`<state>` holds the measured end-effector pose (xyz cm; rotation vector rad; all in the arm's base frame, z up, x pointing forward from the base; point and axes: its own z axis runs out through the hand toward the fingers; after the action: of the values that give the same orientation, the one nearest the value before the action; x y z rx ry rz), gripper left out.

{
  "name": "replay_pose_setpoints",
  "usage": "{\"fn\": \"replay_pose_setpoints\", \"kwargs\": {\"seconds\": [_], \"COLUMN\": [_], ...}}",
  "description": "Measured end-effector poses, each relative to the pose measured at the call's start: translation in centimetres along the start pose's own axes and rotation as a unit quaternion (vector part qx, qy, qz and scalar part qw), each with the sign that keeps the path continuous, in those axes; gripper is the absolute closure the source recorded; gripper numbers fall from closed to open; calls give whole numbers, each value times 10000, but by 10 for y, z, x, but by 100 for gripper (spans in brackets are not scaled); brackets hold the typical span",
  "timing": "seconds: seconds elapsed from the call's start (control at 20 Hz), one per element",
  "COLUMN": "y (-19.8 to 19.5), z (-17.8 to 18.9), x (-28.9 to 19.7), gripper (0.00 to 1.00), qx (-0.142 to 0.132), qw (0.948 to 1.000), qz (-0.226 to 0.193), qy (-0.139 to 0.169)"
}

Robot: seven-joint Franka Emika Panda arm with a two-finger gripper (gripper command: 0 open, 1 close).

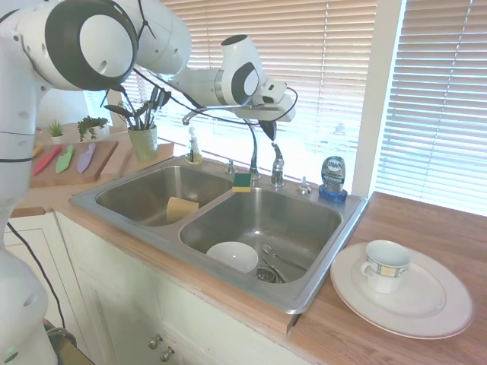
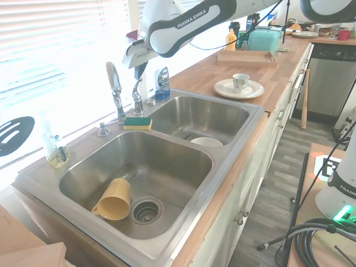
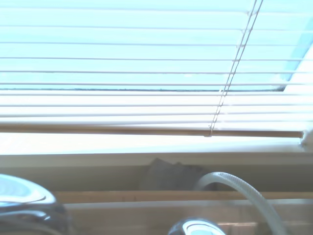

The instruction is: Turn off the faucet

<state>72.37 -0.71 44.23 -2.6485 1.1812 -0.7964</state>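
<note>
One lever [image 1: 277, 161] governs the faucet [image 1: 228, 122]; my jaws [image 1: 271, 128] hover directly above it, positioned to press down. Jaw state: closed.

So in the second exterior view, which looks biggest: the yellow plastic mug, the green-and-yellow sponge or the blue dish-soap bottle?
Largest to smallest as seen:
1. Yellow plastic mug, though it is nearest the camera.
2. Green-and-yellow sponge and blue dish-soap bottle: too alike to rank.

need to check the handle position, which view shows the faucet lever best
The second exterior view: the lever handle stands clear against the bright window. The first exterior view shows it smaller, under the pincer. The wrist view shows mostly window blinds.
</note>
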Motion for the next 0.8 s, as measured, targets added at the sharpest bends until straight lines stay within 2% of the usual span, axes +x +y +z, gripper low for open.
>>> {"fn": "replay_pose_setpoints", "kwargs": {"seconds": [0.35, 0.8], "y": [2, 13], "z": [10, 19], "x": [2, -15], "gripper": [100, 100], "qx": [-29, -191], "qw": [10000, 9993], "qz": [49, 21], "qy": [-56, -306]}}
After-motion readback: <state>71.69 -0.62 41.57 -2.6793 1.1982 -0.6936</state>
